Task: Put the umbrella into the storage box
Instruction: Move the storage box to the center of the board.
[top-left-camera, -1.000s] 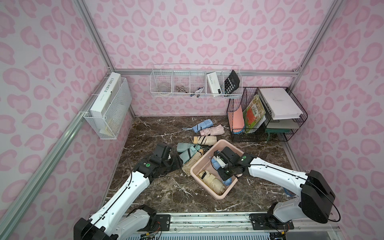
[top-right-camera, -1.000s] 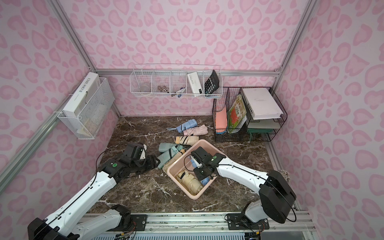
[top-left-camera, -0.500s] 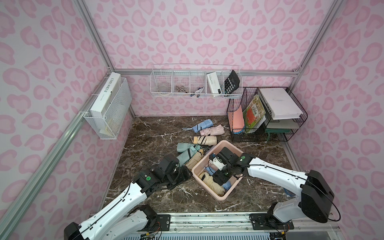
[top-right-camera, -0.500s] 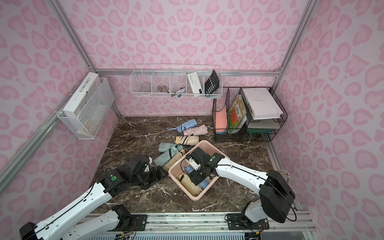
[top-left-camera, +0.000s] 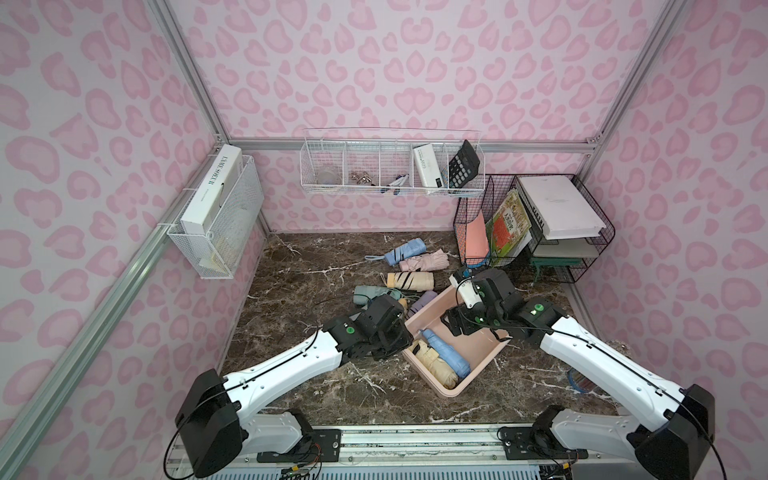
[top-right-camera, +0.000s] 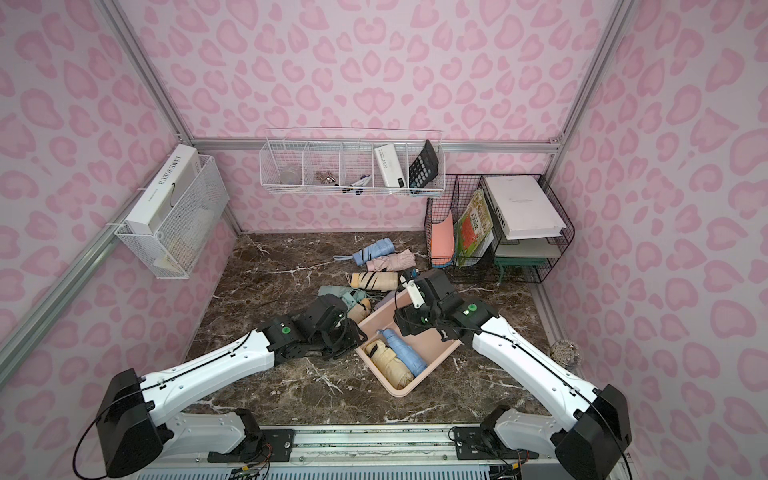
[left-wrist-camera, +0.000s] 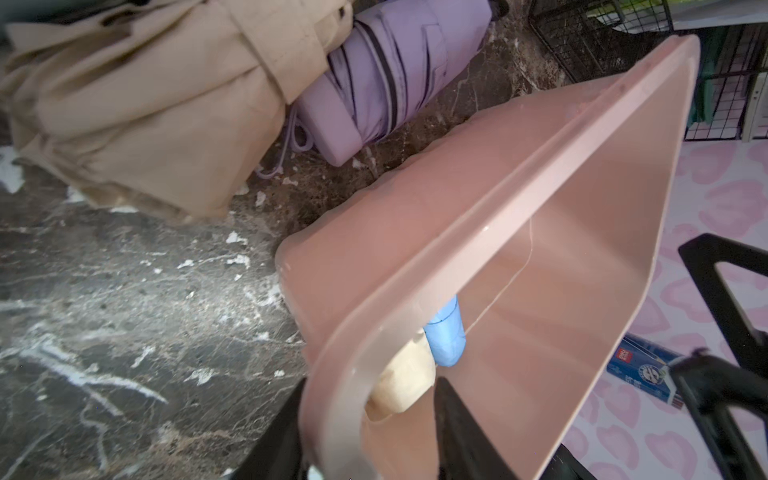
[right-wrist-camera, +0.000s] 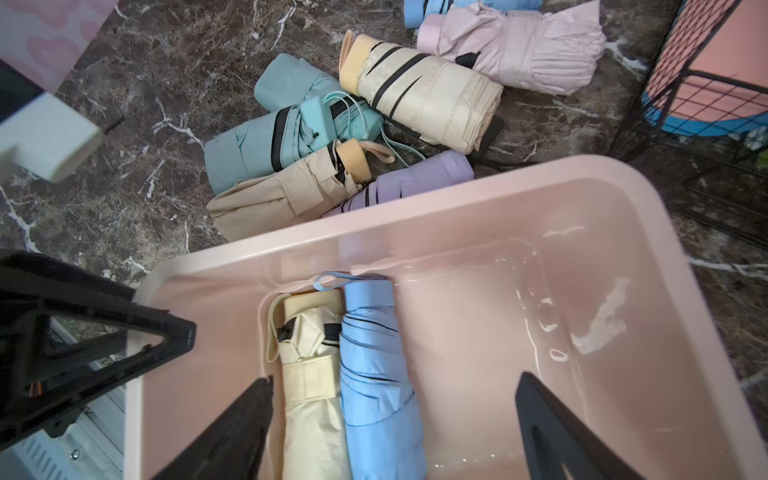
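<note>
Two folded umbrellas, the cream umbrella (right-wrist-camera: 309, 374) and the blue umbrella (right-wrist-camera: 374, 361), are lying side by side inside the storage box (top-left-camera: 473, 345) on the marble worktop (top-left-camera: 316, 266). The right gripper (right-wrist-camera: 395, 380) is hovering over the box, its jaws spread wide and holding nothing. The left gripper (left-wrist-camera: 370, 432) is straddling the box's rim, one jaw inside, one outside; whether it is clamping cannot be told. Loose umbrellas (right-wrist-camera: 428, 104) are lying just beside the box.
</note>
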